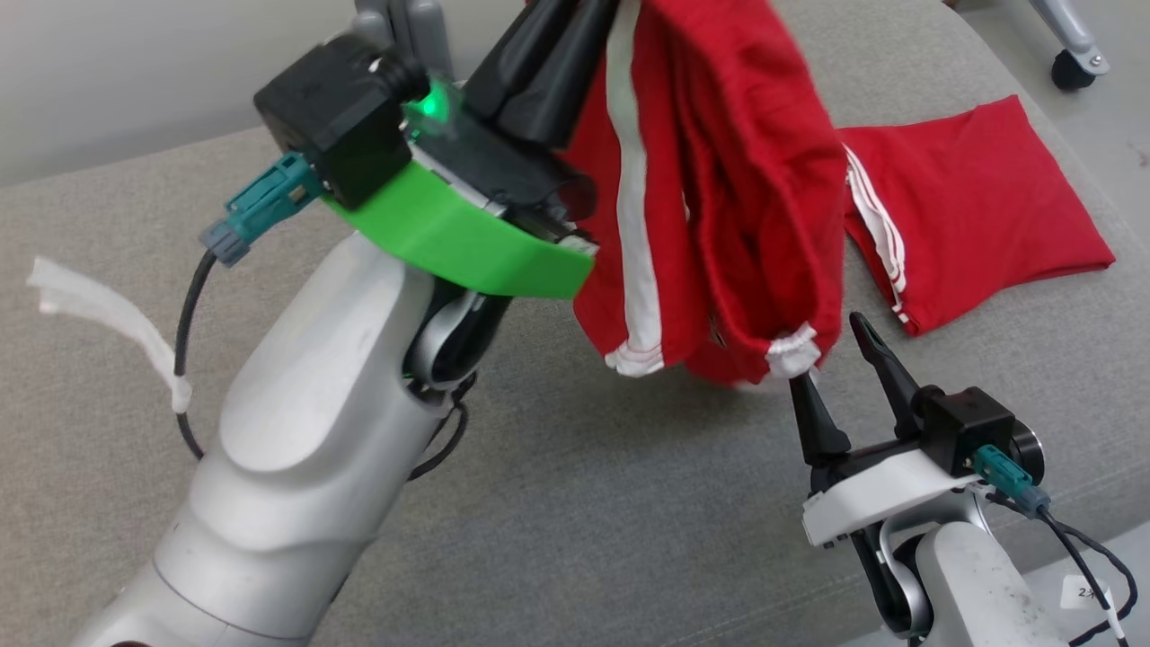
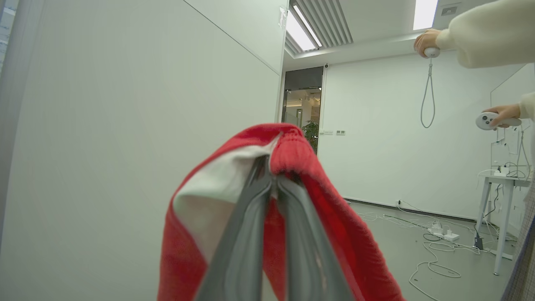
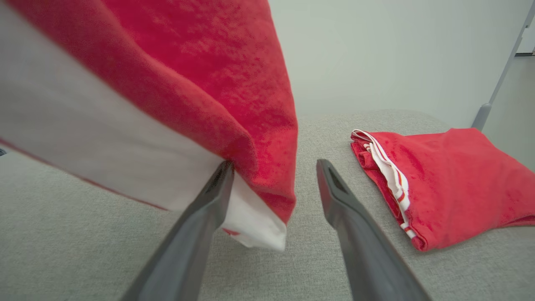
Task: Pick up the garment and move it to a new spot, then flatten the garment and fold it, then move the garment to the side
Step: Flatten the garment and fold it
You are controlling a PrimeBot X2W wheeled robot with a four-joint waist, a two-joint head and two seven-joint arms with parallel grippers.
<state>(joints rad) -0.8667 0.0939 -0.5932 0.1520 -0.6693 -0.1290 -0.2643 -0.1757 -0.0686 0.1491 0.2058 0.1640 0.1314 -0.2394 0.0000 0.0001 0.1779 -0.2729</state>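
Observation:
A red garment (image 1: pixel 719 180) with white stripes hangs bunched from my raised left gripper (image 1: pixel 584 22), which is shut on its top edge. In the left wrist view the two fingers (image 2: pixel 273 184) pinch the red ribbed fabric (image 2: pixel 292 146) with white lining beside it. My right gripper (image 1: pixel 827 350) stands open just under the hanging hem. In the right wrist view the garment's (image 3: pixel 209 62) lower corner dangles between the spread fingers of the right gripper (image 3: pixel 273 167), brushing the left one.
Another red garment (image 1: pixel 970 207) lies folded on the grey cushioned surface (image 1: pixel 584 503) at the back right, seen also in the right wrist view (image 3: pixel 451 179). A white strip (image 1: pixel 108 314) lies at left. A person's hand (image 2: pixel 497 115) holds a controller.

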